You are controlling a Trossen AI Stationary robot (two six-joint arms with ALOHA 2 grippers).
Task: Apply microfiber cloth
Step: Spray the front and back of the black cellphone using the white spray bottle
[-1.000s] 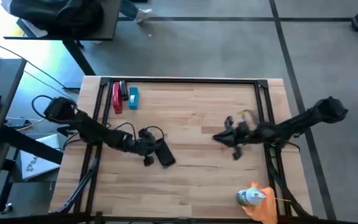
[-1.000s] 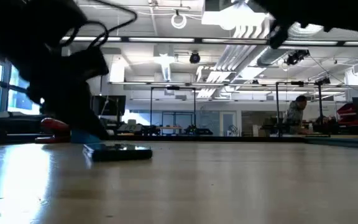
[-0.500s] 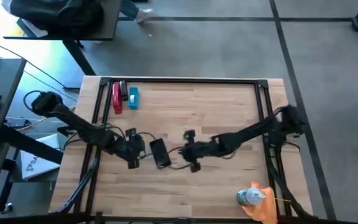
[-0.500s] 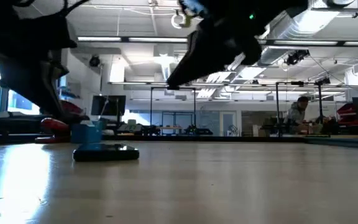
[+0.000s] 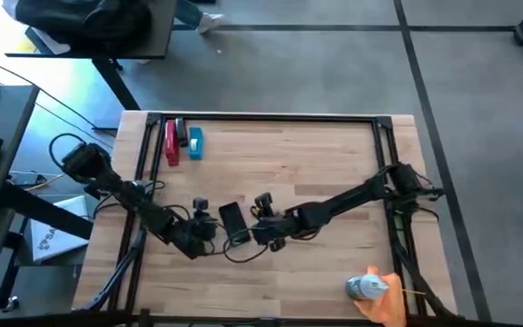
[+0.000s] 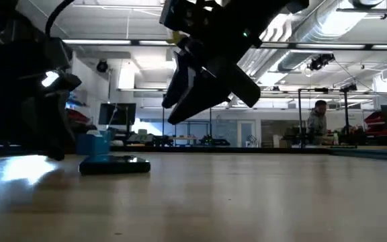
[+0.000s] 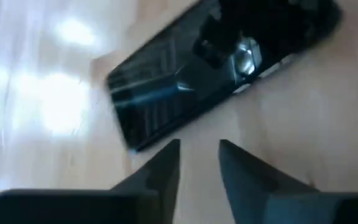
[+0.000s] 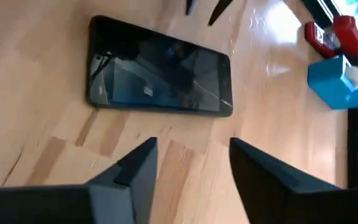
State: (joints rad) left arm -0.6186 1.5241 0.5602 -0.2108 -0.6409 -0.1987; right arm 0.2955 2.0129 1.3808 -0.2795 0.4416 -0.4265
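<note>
No text, label, brand, number or sign can be read in any of the views. Faint dark marks are seen on a white sheet beside the table's left edge in the high view (too small to be made out). Nothing legible is shown on the black phone, whose screen carries only reflections, and nothing is made out on the white spray bottle.
</note>
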